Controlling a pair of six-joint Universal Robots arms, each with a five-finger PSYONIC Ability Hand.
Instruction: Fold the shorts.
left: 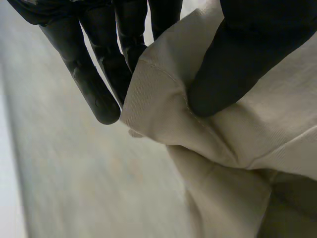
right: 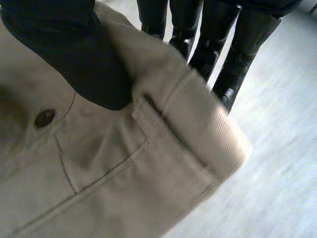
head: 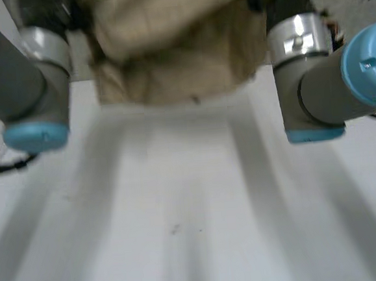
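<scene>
My left hand is clamped on the beige shorts: thumb pressed on the outer face of the cloth near a stitched hem edge, fingers straight behind it, the fabric pinched between them. My right hand is gripping too, with the thumb flat on the front of the shorts near the waistband and the fingers straight down behind the band, so the cloth is held between thumb and fingers. A dark button sits just beside my right thumb, with a pocket seam running under it. In the head view the shorts are bunched between my two arms high above the white table, left arm at one side of the cloth and right arm at the other. The cloth hangs below both grips in folds. I cannot tell if the bottom edge touches the table.
</scene>
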